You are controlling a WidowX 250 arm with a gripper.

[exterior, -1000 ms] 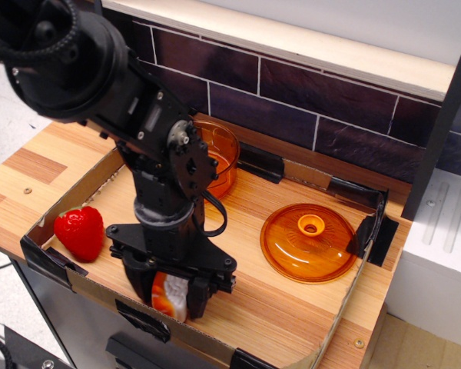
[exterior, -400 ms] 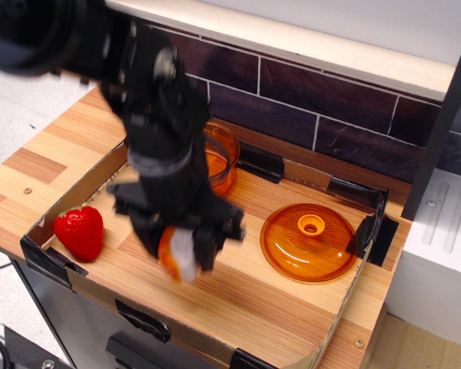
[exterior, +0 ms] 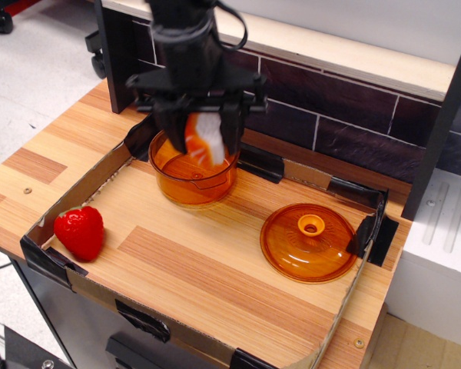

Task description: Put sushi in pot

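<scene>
My black gripper (exterior: 201,138) is shut on the sushi (exterior: 204,136), a white rice wedge with an orange strip on its left side. It holds the sushi in the air directly above the mouth of the translucent orange pot (exterior: 194,172), which stands at the back left of the wooden tray. The sushi's lower tip hangs about level with the pot's rim. The arm comes down from the top of the view.
A red strawberry (exterior: 81,231) lies at the tray's front left. A flat orange lid with a knob (exterior: 310,241) lies at the right. Low cardboard walls (exterior: 92,286) edge the tray, and a dark tiled wall (exterior: 330,111) stands behind.
The gripper has lifted the sushi from the tray's front and carried it back and up, from near the front wall to above the pot.
</scene>
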